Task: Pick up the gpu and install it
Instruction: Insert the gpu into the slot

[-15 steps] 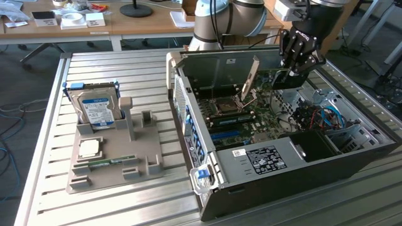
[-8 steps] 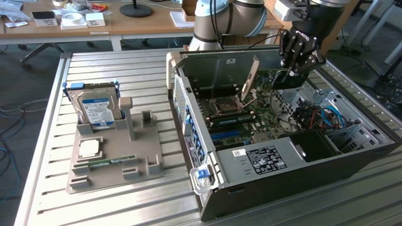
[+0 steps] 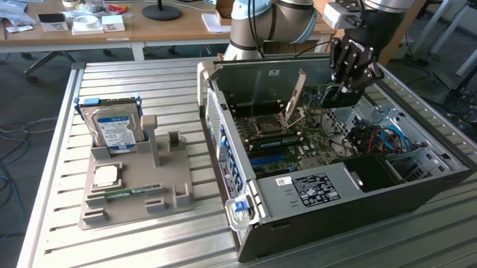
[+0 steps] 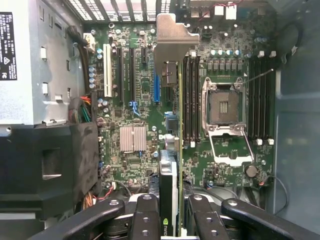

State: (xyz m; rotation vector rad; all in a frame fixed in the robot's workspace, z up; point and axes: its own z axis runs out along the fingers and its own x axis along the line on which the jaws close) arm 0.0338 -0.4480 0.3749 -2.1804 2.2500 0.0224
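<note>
Nearest, my claw [image 4: 171, 207] pinches the gpu [image 4: 169, 167] across its faces, card hanging beneath me above the motherboard [image 4: 135, 100]; stiff, light, fragile, best held by its cooler shroud, I judge.

The exterior view looks down obliquely from high and some way off, over the slatted table [image 3: 149, 78] and into the open computer case [image 3: 372, 215]. The wrist view sits just behind the gripper [image 4: 172, 200], close, facing squarely onto the motherboard [image 4: 147, 95] — the part both views share.
</note>
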